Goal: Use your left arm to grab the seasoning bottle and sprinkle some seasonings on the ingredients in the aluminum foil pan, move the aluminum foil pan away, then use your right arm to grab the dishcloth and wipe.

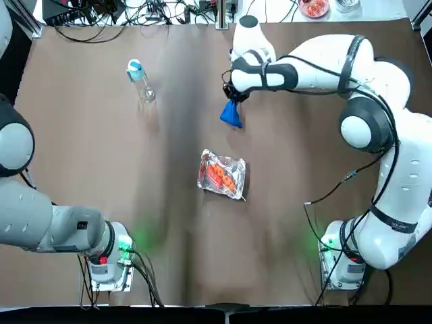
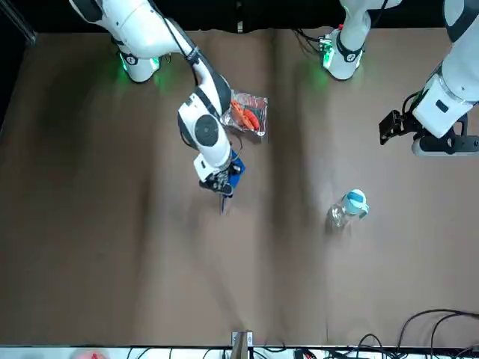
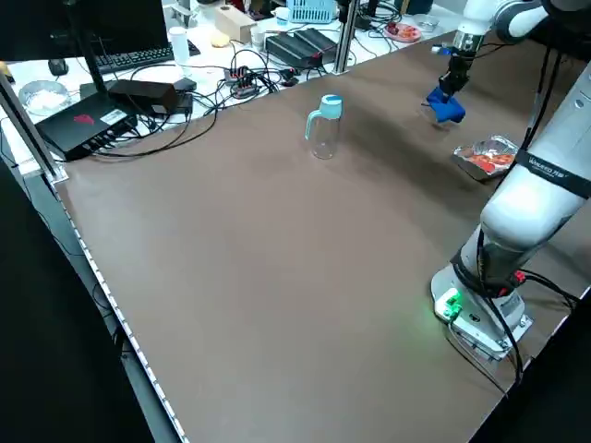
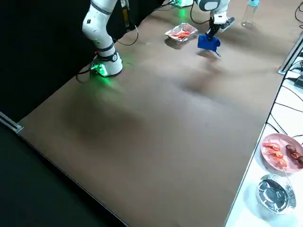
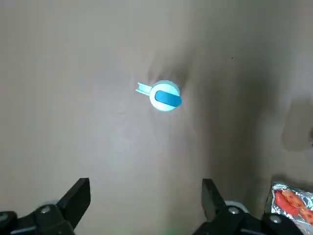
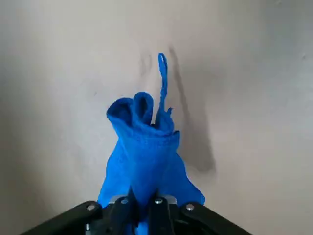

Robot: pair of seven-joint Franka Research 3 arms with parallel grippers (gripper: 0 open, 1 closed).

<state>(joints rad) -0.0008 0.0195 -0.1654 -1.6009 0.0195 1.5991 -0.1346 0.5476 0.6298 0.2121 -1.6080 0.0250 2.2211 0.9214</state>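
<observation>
At the near edge of the brown bench [image 1: 270, 270], the feet of the two big white robot arms with grey round joints are fixed, and green lights are seen on both. The left arm [image 1: 47, 219] is bent out past the left side of the top view. Its black gripper [image 5: 146, 183] is held up over the left part of the bench; its jaws are spread wide apart, and nothing is gripped by them. A bit farther out, near the middle, the small shiny silver foil pan [image 1: 202, 177] with a wrinkly rim is set flat on the bench, and the orange-red chunks of food [image 1: 221, 177] are held in it. Past the pan and a little to the right, the black gripper [image 6: 143, 199] of the right arm [image 1: 398, 162] is held low, with its jaws pinched shut on the bright blue cloth [image 6: 146, 159]. The cloth is bunched up in folds, a thin loop is poked out from it, and it is held just above the bench. Farther out, on the left, the small clear plastic bottle [image 3: 325, 134] with a light-blue cap and handle is stood upright, well apart from the pan. Beyond the far edge, a white table [image 4: 251, 203] is seen, where a pink plate of red and brown food [image 4: 279, 163], a shiny round bowl [image 4: 276, 194] and black wires [image 3: 245, 78] are set out.
</observation>
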